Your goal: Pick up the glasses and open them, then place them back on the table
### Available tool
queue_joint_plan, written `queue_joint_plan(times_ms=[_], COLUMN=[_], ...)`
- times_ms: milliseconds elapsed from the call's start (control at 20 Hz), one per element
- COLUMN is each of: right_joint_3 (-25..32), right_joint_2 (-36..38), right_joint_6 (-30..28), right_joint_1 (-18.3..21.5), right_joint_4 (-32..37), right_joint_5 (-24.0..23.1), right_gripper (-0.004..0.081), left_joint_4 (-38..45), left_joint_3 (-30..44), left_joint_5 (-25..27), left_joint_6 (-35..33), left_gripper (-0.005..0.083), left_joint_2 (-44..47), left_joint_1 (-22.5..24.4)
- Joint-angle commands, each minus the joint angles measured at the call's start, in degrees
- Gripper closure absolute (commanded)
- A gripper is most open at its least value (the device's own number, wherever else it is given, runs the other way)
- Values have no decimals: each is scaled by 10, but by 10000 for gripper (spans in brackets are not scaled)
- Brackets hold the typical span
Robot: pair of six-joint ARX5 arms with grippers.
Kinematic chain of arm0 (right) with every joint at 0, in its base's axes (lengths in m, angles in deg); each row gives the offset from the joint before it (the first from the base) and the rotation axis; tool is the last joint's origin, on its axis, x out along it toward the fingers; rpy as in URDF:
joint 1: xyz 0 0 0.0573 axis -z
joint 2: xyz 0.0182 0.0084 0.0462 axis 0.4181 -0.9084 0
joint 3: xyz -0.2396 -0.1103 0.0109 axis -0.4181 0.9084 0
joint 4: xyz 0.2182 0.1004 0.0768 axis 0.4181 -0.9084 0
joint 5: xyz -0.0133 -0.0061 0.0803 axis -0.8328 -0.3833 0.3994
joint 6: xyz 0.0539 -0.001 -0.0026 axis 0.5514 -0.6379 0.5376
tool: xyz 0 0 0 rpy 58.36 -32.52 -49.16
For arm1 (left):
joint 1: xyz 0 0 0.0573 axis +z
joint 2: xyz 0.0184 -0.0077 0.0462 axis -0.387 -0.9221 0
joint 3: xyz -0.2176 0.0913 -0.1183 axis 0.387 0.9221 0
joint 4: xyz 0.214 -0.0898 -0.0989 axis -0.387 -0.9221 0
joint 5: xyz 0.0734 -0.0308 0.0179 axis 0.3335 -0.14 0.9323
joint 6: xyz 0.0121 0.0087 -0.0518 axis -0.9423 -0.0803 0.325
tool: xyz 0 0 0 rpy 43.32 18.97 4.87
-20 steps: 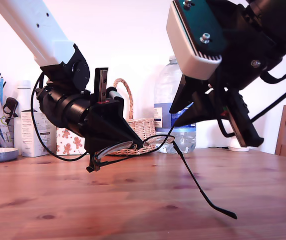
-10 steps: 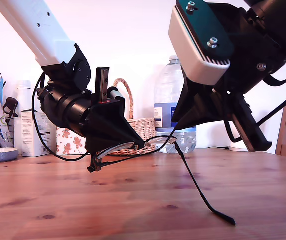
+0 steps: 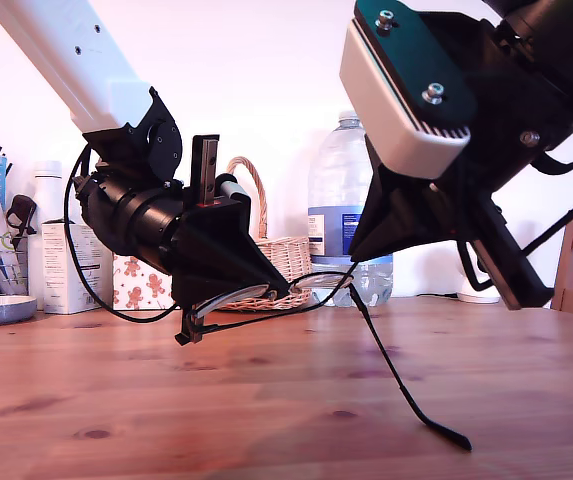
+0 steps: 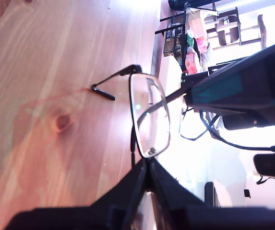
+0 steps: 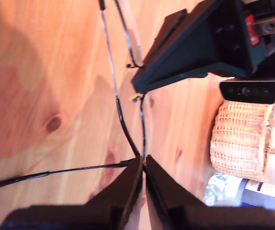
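At the exterior view's left, my first gripper (image 3: 266, 290) was pinched on one end of the thin black metal-framed glasses (image 3: 266, 295), holding them in the air above the reddish-brown wooden table (image 3: 266, 400). One slim temple arm hung unfolded, its tip reaching down to the tabletop. At the exterior view's right, my second gripper (image 5: 143, 167) was pressed together on the frame's other end. A woven wicker basket (image 3: 281, 255) stood behind.
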State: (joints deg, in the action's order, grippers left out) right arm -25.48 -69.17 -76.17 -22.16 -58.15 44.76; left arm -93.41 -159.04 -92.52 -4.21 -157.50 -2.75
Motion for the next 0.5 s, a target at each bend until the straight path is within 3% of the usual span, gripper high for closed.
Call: queue_joint_plan(times_ms=[0,450], right_joint_3=[-5,-5], right_joint_2=[-3,-3], right_joint_6=[0,3], right_joint_1=[5,4], right_joint_4=[-9,-62], right_joint_5=[2,2], right_gripper=[777,778], left_joint_4=[0,16], left_joint_3=[-1,-6], left_joint_5=[-4,-15], left_joint_6=[-7,-7], left_gripper=[795,795], left_joint_2=[-14,-14], left_joint_1=[-3,-1])
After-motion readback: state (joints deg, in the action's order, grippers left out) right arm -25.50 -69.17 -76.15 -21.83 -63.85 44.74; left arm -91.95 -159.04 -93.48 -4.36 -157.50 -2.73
